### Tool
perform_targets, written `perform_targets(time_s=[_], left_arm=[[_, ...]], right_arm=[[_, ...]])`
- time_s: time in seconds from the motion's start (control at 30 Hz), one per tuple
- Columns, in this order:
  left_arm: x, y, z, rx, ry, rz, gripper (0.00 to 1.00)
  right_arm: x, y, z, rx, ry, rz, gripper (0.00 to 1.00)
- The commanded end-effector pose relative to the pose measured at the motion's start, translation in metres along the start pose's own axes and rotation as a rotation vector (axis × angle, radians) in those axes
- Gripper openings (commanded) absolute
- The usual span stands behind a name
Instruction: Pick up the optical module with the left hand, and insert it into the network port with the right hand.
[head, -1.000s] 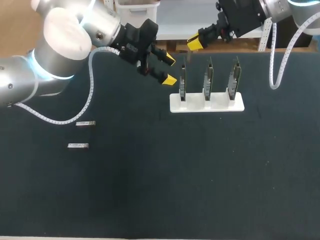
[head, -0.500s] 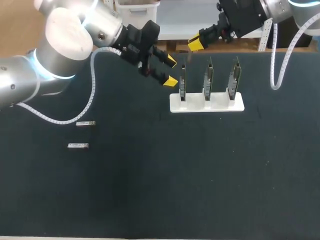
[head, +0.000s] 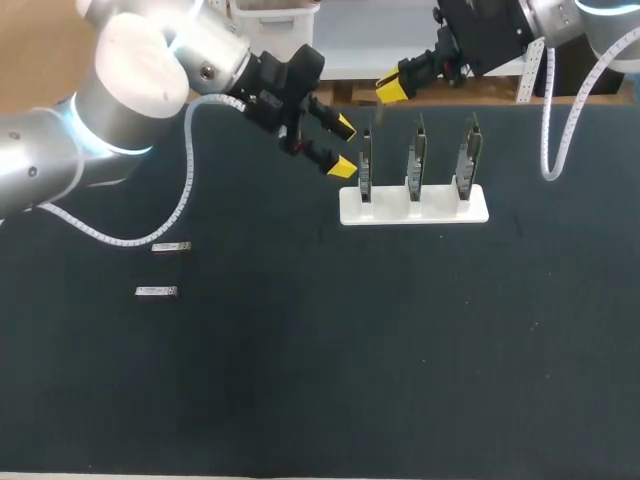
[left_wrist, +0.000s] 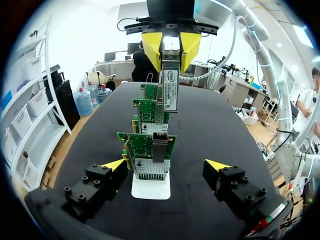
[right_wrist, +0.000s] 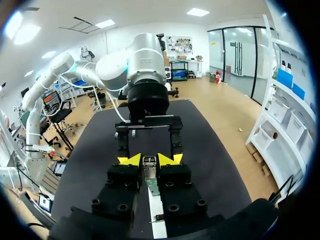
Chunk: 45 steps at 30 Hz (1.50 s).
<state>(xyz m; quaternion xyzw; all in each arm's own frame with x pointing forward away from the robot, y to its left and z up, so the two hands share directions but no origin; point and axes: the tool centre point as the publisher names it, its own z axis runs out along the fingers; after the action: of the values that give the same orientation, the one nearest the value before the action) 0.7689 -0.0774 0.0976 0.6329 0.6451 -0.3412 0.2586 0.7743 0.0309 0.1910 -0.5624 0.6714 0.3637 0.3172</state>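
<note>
the right tool (left_wrist: 170, 50) pinches the slim metal optical module (left_wrist: 170, 90) and holds it upright over the row of green network cards (left_wrist: 146, 145), i judge to line it up with a port. the left tool (left_wrist: 166, 165) is spread and empty, just left of the white stand (head: 413, 208) on the dark matte surface (head: 300, 380).

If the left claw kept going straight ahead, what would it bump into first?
Most likely the nearest green circuit board, standing upright in the white stand straight ahead of the open left gripper. The optical module held by the right gripper hangs higher, so it probably would be missed.
</note>
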Motion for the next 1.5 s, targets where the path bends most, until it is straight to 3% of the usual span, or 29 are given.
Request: perform_targets(time_s=[0.03, 1.5], left_arm=[[0.001, 0.003, 0.001, 0.005, 0.007, -0.004, 1.00], [0.002, 0.005, 0.001, -0.007, 0.024, -0.005, 1.00]], right_arm=[[-0.001, 0.001, 0.000, 0.004, 0.002, -0.001, 0.00], [0.003, -0.004, 0.018, -0.019, 0.031, -0.055, 0.00]])
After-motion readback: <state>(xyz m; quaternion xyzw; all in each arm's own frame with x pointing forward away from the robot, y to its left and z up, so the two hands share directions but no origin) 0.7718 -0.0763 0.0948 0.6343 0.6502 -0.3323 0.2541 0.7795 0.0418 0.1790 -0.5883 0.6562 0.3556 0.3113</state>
